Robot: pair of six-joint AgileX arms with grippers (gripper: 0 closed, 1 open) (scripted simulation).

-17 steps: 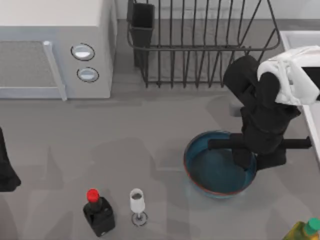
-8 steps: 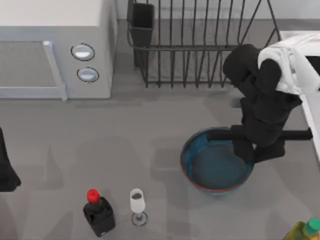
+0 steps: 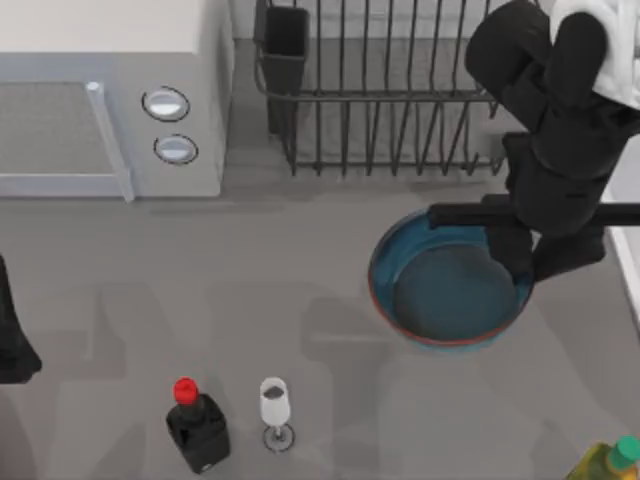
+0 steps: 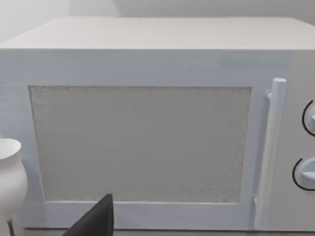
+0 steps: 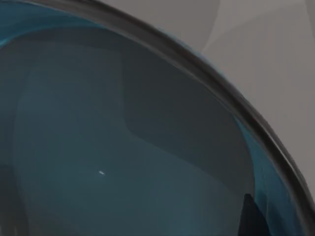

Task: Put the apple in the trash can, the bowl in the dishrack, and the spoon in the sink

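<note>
Right gripper (image 3: 530, 265) hangs wrist-down at the table's right (fingers obscured); left arm parked far left.

No words, numbers or signs can be read anywhere. The microwave (image 3: 110, 95) has two round knobs (image 3: 166, 103), but nothing is written by them. The black bottle (image 3: 197, 428) with the red cap has no label that can be read.
</note>
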